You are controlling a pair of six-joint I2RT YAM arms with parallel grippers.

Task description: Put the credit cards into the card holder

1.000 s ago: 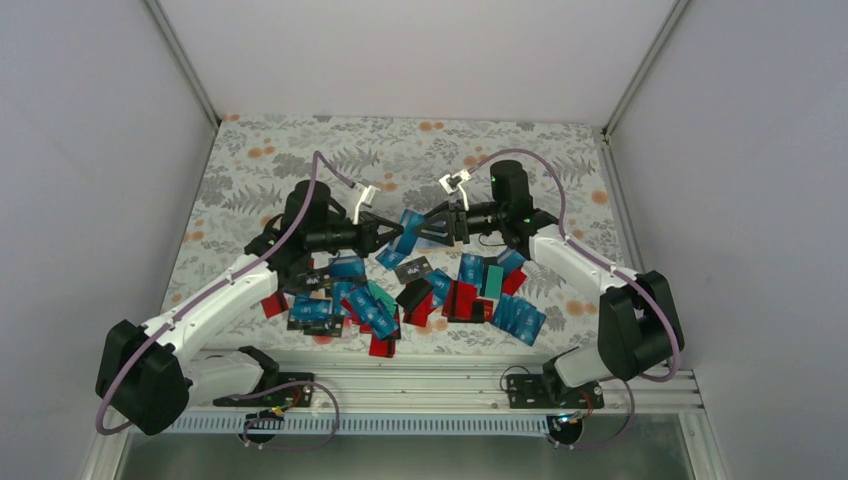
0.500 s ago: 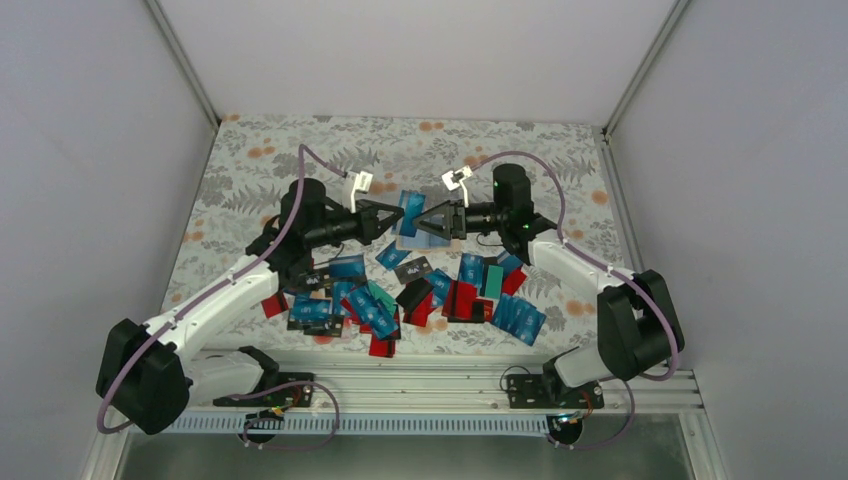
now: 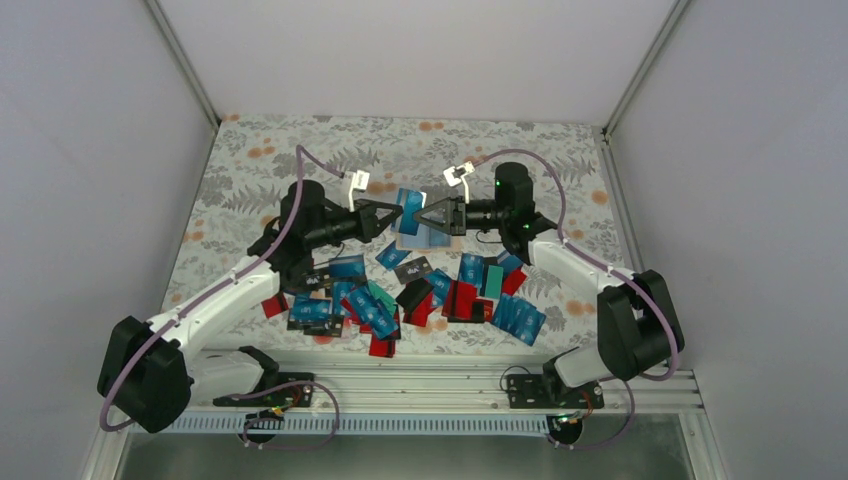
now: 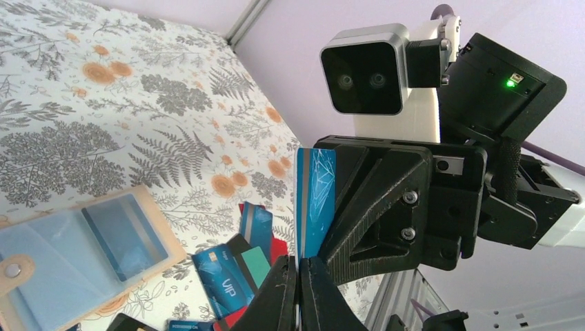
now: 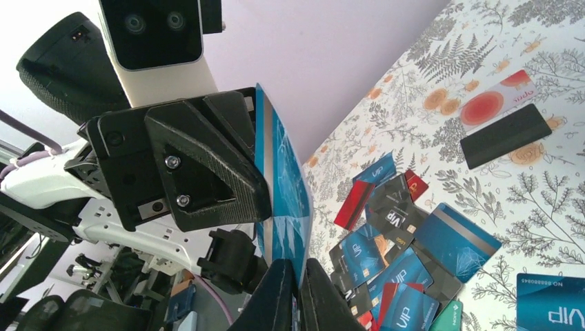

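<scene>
A blue credit card (image 3: 409, 207) is held in the air between both arms, above the open beige card holder (image 3: 413, 241). My left gripper (image 3: 396, 214) is shut on one edge of it and my right gripper (image 3: 424, 216) is shut on the opposite edge. In the left wrist view the card (image 4: 316, 196) stands upright out of my shut left gripper (image 4: 299, 267), with the card holder (image 4: 148, 210) lying open on the cloth at lower left. In the right wrist view the same card (image 5: 281, 181) rises from my shut right gripper (image 5: 298, 270). Several more credit cards (image 3: 425, 292) lie in a heap in front.
The floral cloth (image 3: 300, 165) covers the table, with grey walls close on both sides. A red-and-white card (image 5: 494, 102) and a black card (image 5: 507, 135) lie apart from the heap. The aluminium rail (image 3: 430, 380) runs along the near edge.
My right gripper has closed onto the blue card that my left gripper holds. Both grippers have shifted a little away from me, above the card holder.
</scene>
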